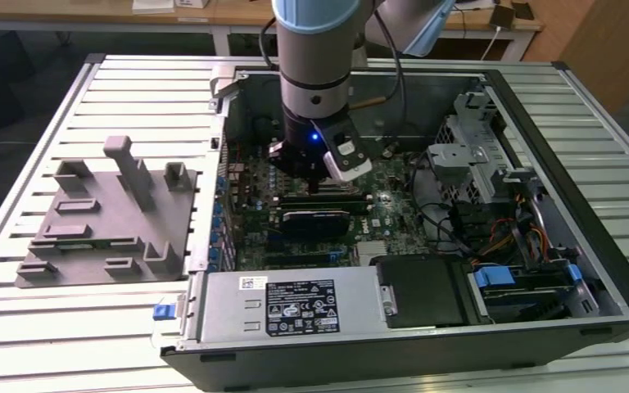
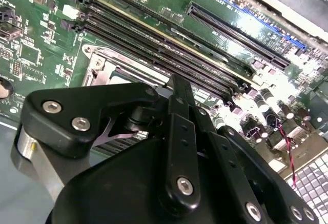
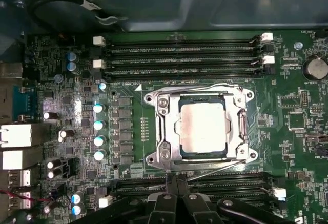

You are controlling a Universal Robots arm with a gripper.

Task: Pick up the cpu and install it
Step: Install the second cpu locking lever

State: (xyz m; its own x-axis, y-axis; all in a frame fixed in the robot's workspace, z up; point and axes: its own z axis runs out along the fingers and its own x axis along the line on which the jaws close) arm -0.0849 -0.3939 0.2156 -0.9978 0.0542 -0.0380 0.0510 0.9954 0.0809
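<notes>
Silvery-white metal marks the cpu (image 3: 203,127), which lies flat and square inside the socket frame (image 3: 163,131) on the green motherboard (image 3: 292,121) in the first wrist view, apparently seated in place with nothing touching it. Memory slots (image 3: 179,57) run along one side of the socket and more along the other, so the chip sits in a tight pocket that suits a straight approach from above. The gripper (image 3: 174,199) hovers over the board near the socket's edge, its black linkage drawn together at the middle, and it looks closed on nothing. In the exterior view the arm (image 1: 314,82) reaches straight down into the open computer case (image 1: 576,205), and its body hides the socket there. Whether the socket's retention lever is latched I cannot tell.
</notes>
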